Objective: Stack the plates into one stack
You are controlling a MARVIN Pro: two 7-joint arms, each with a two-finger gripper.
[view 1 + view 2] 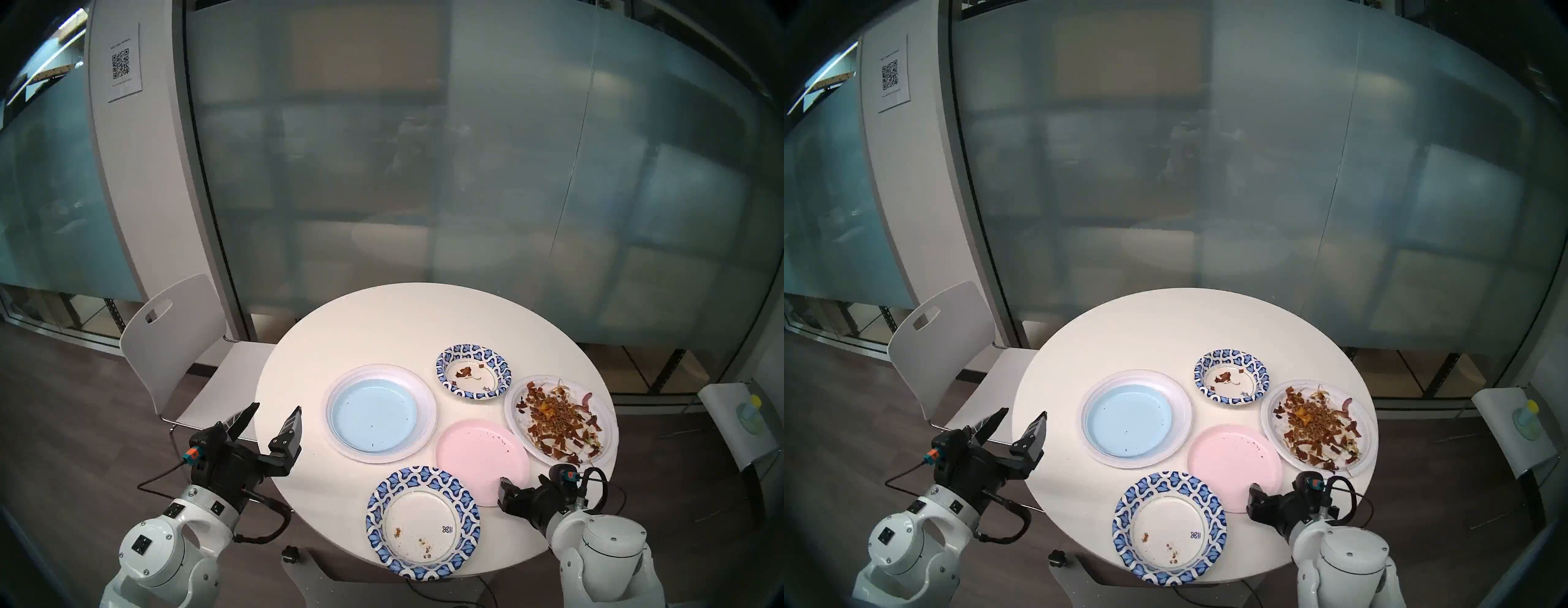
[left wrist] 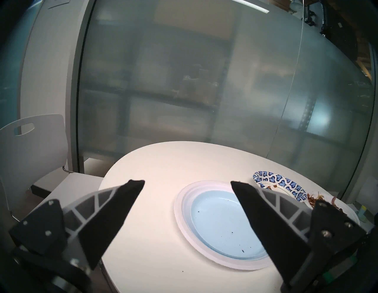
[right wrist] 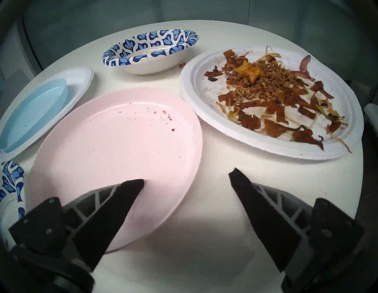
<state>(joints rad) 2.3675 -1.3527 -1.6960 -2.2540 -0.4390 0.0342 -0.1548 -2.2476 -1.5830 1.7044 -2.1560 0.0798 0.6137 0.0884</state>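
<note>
Over the near right edge of the round white surface [image 1: 382,322], the right end effector [image 3: 187,176] is spread wide and grasps nothing; its left finger [image 3: 114,206] hangs above the near rim of the pale pink plate [image 3: 114,143], its right finger over bare surface. Beyond the pink plate, to its right, lies a large white plate [image 3: 204,106] strewn with brown food scraps [image 3: 266,92]. Farther back sits the small blue-patterned bowl [image 3: 151,47] with a few scraps inside. To the pink plate's left, the pale blue plate [image 1: 373,414] rests nested in another large white plate [image 1: 418,388], the only two stacked. Nearest the robot, the larger blue-patterned plate [image 1: 422,522] lies alone with crumbs on it, just beside the pink one. At the surface's left edge the left end effector [image 1: 271,414] is likewise released and empty, pointing roughly level toward the blue plate. Left of the surface stands a white chair [image 1: 178,339]
</note>
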